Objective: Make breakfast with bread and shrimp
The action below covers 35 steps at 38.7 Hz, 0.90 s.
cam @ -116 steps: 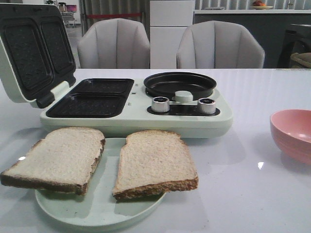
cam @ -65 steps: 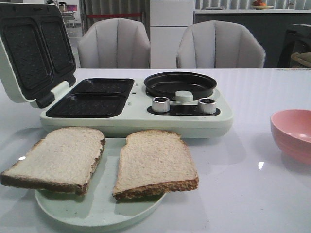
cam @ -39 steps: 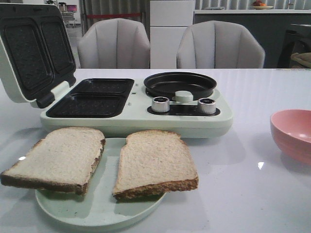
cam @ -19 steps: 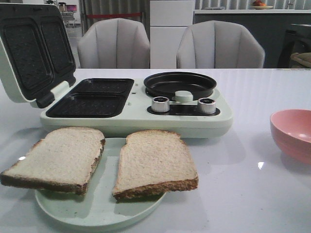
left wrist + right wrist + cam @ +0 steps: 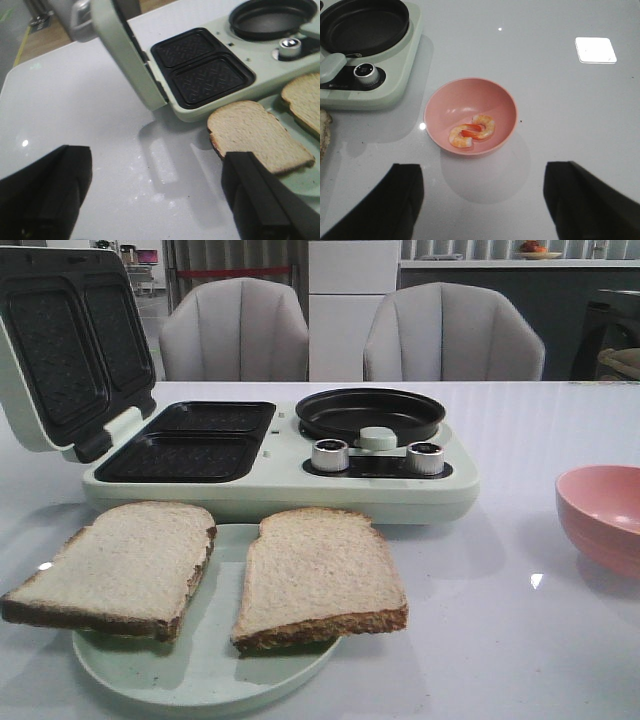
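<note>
The white table [image 5: 520, 640] carries everything, and the largest thing on it is the pale green breakfast maker [image 5: 300, 480], standing across the middle toward the far edge with its lid [image 5: 60, 350] swung up and leaning back at the left end. Two dark ridged sandwich wells [image 5: 190, 440] lie open on its left half, a round black pan [image 5: 370, 413] sits on its right half, and two silver knobs [image 5: 330, 454] stand just in front of the pan. At the near edge, left of centre, a pale green plate [image 5: 200, 670] holds the bread [image 5: 320, 575]: two slices lying flat side by side, the left one overhanging the plate's rim. Near the right edge stands a pink bowl [image 5: 470, 116], well apart from the plate, and the shrimp [image 5: 471, 131] lies curled on its bottom, orange and pale pink. The left gripper [image 5: 155, 200] hangs above bare table beside the left slice, its jaws spread wide with nothing between them. The right gripper [image 5: 482, 205] hovers just short of the bowl, likewise spread wide and holding nothing.
</note>
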Each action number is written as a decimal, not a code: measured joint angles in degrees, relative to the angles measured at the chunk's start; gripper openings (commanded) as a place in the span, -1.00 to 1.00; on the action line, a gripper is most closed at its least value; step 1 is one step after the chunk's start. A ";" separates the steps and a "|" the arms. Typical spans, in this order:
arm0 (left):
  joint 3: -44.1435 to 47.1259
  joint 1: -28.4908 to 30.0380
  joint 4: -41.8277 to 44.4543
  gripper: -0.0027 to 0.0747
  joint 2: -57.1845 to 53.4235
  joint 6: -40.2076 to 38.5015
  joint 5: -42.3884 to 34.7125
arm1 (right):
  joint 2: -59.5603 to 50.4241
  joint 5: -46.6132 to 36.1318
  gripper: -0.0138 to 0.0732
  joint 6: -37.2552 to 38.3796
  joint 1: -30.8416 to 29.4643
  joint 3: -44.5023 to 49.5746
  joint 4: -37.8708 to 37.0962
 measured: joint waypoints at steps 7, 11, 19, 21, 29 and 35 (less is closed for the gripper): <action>0.09 -8.74 8.56 0.58 3.07 2.93 4.51 | 0.00 0.00 0.70 0.00 0.00 0.00 0.00; 0.80 -12.73 11.75 0.58 5.96 3.04 4.55 | 0.00 0.00 0.70 0.00 0.00 0.00 0.00; 4.06 -19.81 16.55 0.58 12.84 3.26 2.46 | 0.00 0.00 0.70 0.00 0.00 0.00 0.00; 4.68 -21.57 18.27 0.58 14.35 3.26 1.71 | 0.00 0.00 0.70 0.00 0.00 0.00 0.00; 6.30 -28.78 30.46 0.58 21.65 -5.79 1.08 | 0.00 0.00 0.70 0.00 0.00 0.00 0.00; 6.30 -33.42 41.76 0.57 28.56 -15.17 -0.27 | 0.00 0.00 0.70 0.00 0.00 0.00 0.00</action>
